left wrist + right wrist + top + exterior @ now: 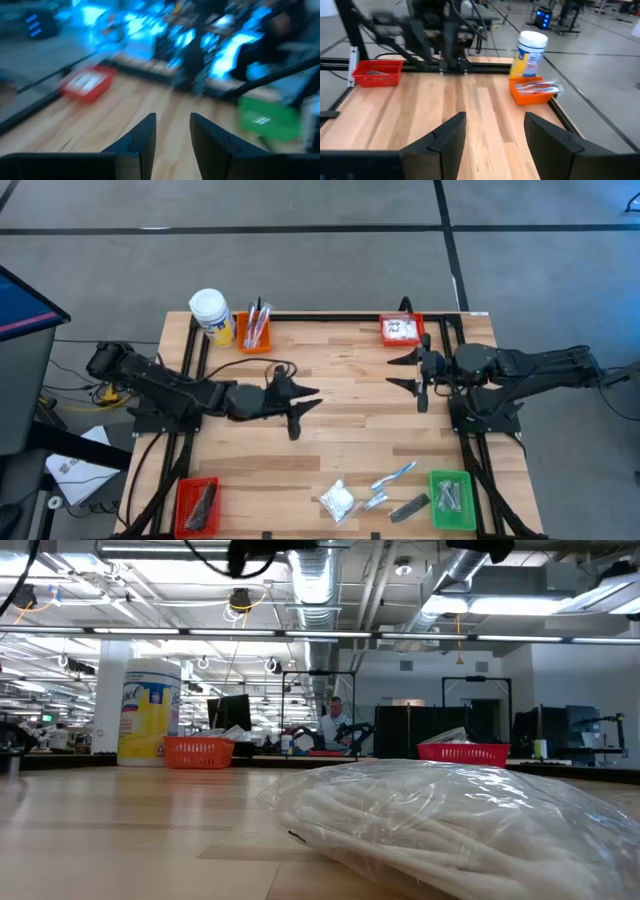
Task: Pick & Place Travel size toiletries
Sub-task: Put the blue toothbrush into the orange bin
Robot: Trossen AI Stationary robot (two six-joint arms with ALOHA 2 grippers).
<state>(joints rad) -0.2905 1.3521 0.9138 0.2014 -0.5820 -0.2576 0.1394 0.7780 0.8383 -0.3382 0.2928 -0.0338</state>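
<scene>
My left pincer (303, 408) hangs over the middle of the worktop (340, 450), its fingers parted by a narrow gap, holding nothing and touching nothing; my right pincer (404, 372) hangs over the worktop's right half, just in front of the red bin (401, 330) at the far right corner, its fingers parted more widely, likewise empty. The loose toiletries lie near the front edge, right of centre: a white puffy packet (337, 500); beside it a toothbrush (394, 475), long axis slanting from near-left to far-right; a small silvery sachet (375, 501) between them; a dark grey bar (408, 507), long axis slanting the same way, just left of the green bin (452, 500). An orange bin (254, 331) at the far left holds slim packaged items lying down; a yellow jar (211, 316) stands beside it; a second red bin (198, 505) sits at the front left corner, with a dark item inside.
</scene>
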